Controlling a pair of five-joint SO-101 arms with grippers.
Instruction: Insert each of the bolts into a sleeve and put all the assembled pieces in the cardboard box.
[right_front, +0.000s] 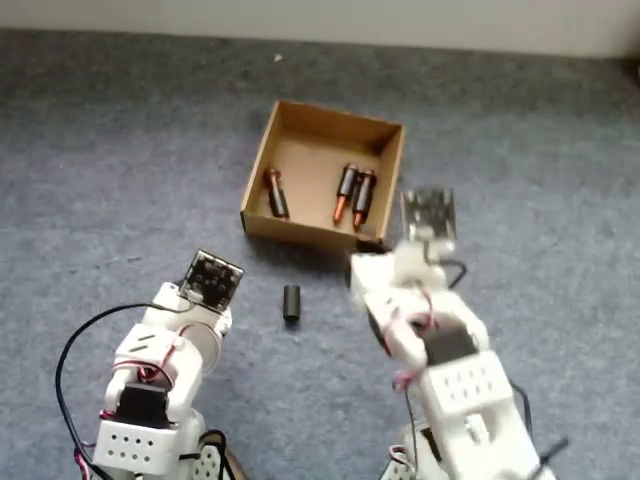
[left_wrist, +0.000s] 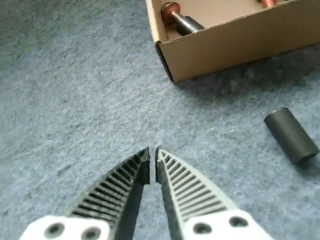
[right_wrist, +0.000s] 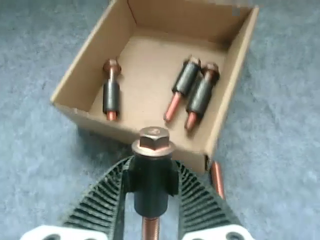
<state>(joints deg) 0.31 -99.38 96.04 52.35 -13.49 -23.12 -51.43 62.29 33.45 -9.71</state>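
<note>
Just outside the cardboard box (right_wrist: 235, 75), the right gripper (right_wrist: 151, 167) clamps the sleeved bolt (right_wrist: 152, 187).

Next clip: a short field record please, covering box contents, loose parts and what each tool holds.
Box: open brown cardboard box on grey carpet, holding three copper bolts in black sleeves
Loose sleeve: black cylindrical sleeve on the carpet between box and arms
Loose bolt: bare copper bolt on the carpet by a box corner
Left tool: shut, empty, above carpet
Right tool: shut on a fourth sleeved copper bolt, near the box's front wall
</note>
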